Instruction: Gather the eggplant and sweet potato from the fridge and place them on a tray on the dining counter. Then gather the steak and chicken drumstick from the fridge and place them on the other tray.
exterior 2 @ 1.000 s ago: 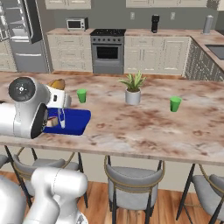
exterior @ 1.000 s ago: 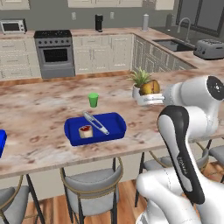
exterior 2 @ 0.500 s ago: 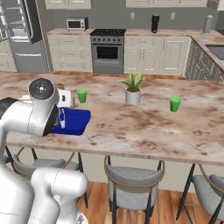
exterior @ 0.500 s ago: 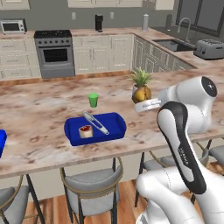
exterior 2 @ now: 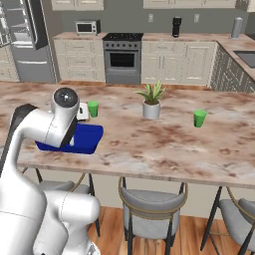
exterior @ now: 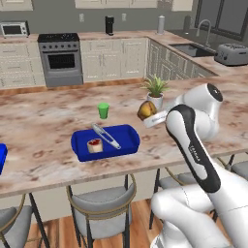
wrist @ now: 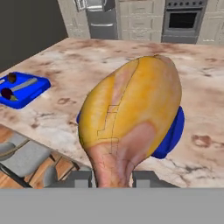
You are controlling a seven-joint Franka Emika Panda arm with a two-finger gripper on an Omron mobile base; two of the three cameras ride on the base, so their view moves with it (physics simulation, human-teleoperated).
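One tan-brown chicken drumstick [wrist: 131,113] is pinched by its narrow bone end between the fingers [wrist: 112,178], long axis pointing away from them, above the marbled counter [exterior: 43,126], the blue rectangular tray [exterior: 127,136] just beyond and below

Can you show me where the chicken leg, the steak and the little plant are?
chicken drumstick [wrist: 131,113]: hand view, its fat golden middle.
steak [exterior: 95,145]: left base view, its pale side.
plant [exterior 2: 151,102]: right base view, top of its white pot.
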